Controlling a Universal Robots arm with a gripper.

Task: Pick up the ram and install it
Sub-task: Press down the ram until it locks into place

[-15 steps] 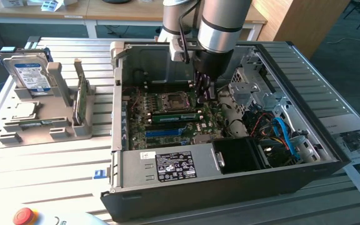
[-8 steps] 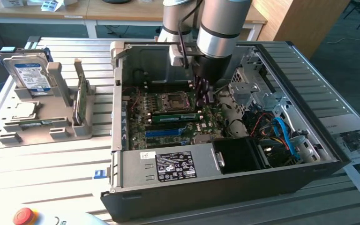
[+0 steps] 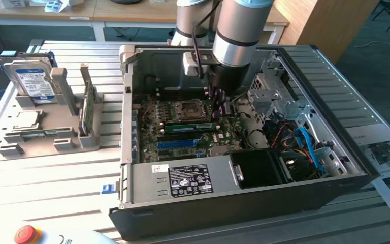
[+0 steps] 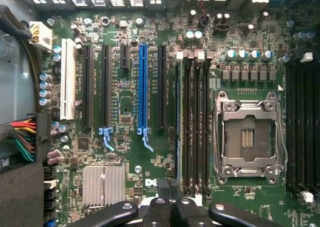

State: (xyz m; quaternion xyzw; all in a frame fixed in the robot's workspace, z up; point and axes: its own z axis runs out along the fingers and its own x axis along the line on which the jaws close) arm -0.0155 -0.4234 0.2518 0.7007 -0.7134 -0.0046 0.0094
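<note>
green ram [image 3: 189,127] stands in a slot just beside the shut, empty gripper [image 3: 220,104].

The exterior view looks down at an angle, from some way off, onto an open black computer case [image 3: 249,208]. The wrist view faces straight down past the black fingers [image 4: 159,212], close above the case's green motherboard [image 4: 150,179]. Both show the square silver processor socket [image 3: 185,110] [image 4: 247,137].
</note>
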